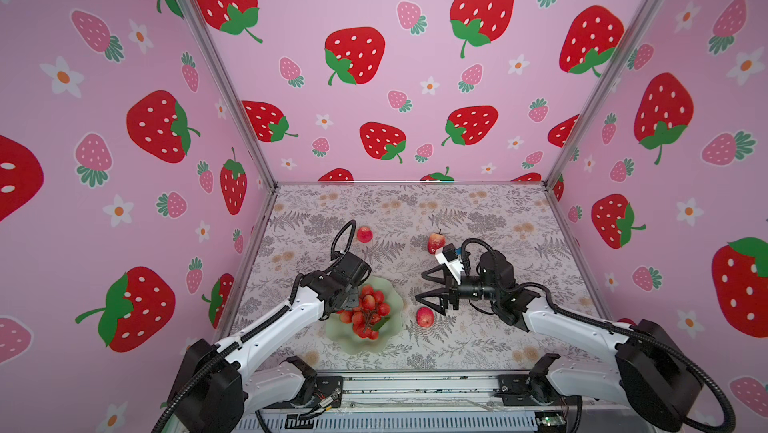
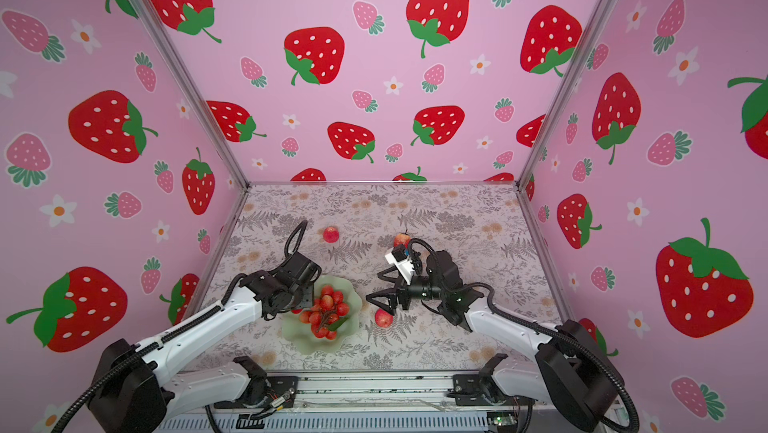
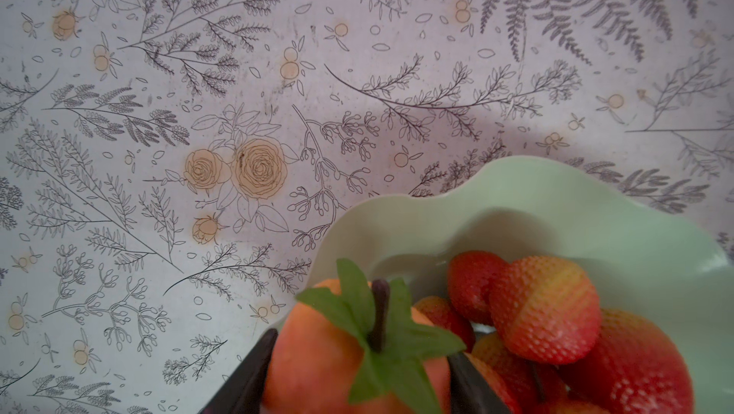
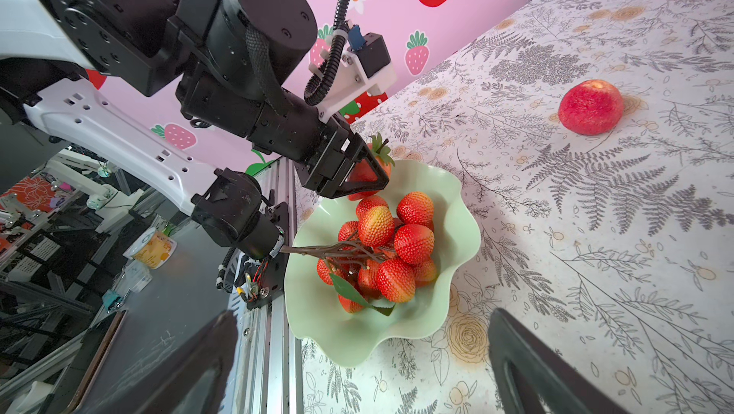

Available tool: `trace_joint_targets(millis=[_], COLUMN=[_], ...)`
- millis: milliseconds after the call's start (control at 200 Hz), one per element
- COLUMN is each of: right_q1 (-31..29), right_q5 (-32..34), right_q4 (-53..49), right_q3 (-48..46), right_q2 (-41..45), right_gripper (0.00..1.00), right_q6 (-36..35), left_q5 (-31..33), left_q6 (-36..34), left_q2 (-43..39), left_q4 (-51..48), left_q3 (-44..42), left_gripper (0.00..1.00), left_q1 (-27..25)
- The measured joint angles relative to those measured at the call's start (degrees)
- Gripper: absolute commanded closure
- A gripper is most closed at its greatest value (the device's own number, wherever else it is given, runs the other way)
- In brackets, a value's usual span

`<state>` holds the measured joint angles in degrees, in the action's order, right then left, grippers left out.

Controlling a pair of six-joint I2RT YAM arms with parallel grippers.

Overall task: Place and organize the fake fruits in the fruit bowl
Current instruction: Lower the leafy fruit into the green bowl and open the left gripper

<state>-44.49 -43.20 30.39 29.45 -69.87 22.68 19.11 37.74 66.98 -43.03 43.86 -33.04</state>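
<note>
The strawberry (image 3: 310, 360) is pinched by the left end effector (image 3: 363, 352) over the rim of the bowl (image 3: 516, 209) (release beside the bunch (image 4: 389, 249) seems due next); the right end effector (image 1: 419, 287) is held spread, empty.

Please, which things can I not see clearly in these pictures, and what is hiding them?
Strawberry: nearly all hidden under the left gripper in both top views.
Whether its fingers press the strawberry: the left wrist view's bottom edge cuts them off.
Apple: partly behind the right arm's camera in both top views.
Right gripper: fingers blurred, cut off in right wrist view.
</note>
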Motion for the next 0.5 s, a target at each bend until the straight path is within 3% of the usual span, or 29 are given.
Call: trace_joint_targets(millis=[175,500], right_q1=[0.0,0.0], right_q5=[0.0,0.3], right_q4=[0.0,0.0], right_q3=[0.0,0.0], right_q2=[-0.3,-0.3], right_gripper=[0.01,0.01], right_q6=[0.0,-0.3], left_q5=[0.2,1.6], left_q6=[0.2,0.1], left_q2=[0.0,-1.0], left_q4=[0.0,-2.5], left_q3=[0.0,3.3], left_gripper=[0.31,0.3], left_q1=[-0.2,-2.4])
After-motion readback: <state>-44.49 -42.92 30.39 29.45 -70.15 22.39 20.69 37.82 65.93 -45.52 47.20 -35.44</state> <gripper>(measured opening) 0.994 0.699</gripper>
